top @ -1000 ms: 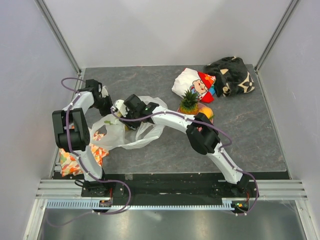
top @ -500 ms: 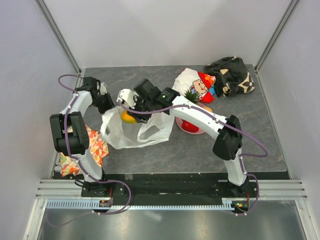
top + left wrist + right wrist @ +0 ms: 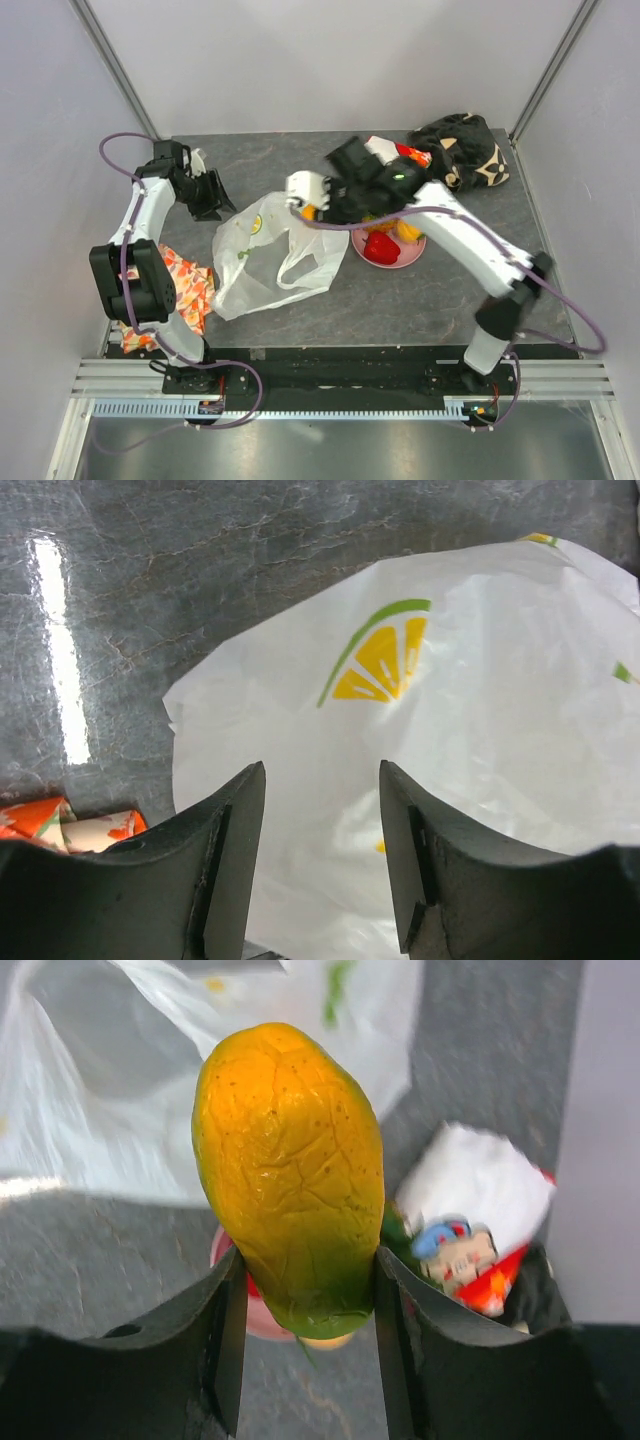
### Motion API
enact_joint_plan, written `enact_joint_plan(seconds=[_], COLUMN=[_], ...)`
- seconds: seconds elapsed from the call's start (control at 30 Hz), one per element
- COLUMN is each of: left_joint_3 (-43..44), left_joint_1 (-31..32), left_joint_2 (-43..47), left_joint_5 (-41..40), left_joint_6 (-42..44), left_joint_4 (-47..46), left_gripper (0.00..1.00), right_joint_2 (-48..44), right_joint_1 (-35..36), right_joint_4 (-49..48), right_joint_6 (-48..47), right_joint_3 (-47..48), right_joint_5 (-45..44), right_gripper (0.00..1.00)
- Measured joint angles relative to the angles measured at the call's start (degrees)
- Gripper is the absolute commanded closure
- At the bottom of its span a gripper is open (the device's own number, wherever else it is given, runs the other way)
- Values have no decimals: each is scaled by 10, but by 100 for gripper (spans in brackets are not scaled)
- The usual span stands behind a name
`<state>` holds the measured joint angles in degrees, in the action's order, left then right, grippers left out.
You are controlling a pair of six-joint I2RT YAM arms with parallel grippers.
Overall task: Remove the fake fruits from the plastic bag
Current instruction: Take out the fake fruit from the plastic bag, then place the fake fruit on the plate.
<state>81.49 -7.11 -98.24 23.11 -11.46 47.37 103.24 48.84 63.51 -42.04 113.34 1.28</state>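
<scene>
1. right claw (image 3: 305,1310): clamped on the yellow mango-like fruit (image 3: 290,1160), gripping its lower end only. the fruit is off the table (image 3: 400,310), between the plastic bag (image 3: 265,265) and the pink plate (image 3: 395,265) at the table's middle.
2. left claw (image 3: 322,820): jaws apart, nothing between them. it hangs over the bag's edge toward the far-left corner. i cannot tell whether it touches the film.
3. hazards:
- the fruit skin looks wrinkled and most of its length stands clear of my pads, so a fast swing could pivot it or let it slip.
- the red piece (image 3: 378,246) already lies on the plate, so a high release could knock it or send the fruit rolling off the rim.
- the bag is unheld, so later reaching could drag it.
- i cannot tell whether it is empty.
4. markings: no legible writing or brand. the bag shows a citrus-slice print (image 3: 375,665). the white cloth (image 3: 470,1200) near the far-right corner shows a cartoon figure.
</scene>
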Motion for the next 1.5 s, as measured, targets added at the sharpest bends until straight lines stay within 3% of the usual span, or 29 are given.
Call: enact_joint_plan(seconds=[0.13,0.23,0.37,0.57,0.73,1.1,1.5], left_joint_3=[0,0,0,0,-6,-47,-53], left_joint_1=[0,0,0,0,0,0,0], left_joint_2=[30,49,78,108,124,147,160], left_joint_5=[-1,-2,0,2,9,10,10], left_joint_6=[11,22,30,33,39,50,60], left_joint_4=[7,13,20,21,22,22,22], left_gripper=[38,38,39,39,39,39,39], right_joint_2=[-162,-293,-365,-303,-233,-122,-118], right_joint_1=[-76,-124,-195,-288,-322,-330,-331], right_joint_4=[1,1,19,-36,-102,-178,-178], right_joint_6=[-43,-85,-97,-72,-55,-47,-47], right_joint_3=[-106,-243,-392,-497,-502,-475,-471], right_joint_5=[8,-2,14,24,24,23,43], right_gripper=[75,76,76,76,76,73,69])
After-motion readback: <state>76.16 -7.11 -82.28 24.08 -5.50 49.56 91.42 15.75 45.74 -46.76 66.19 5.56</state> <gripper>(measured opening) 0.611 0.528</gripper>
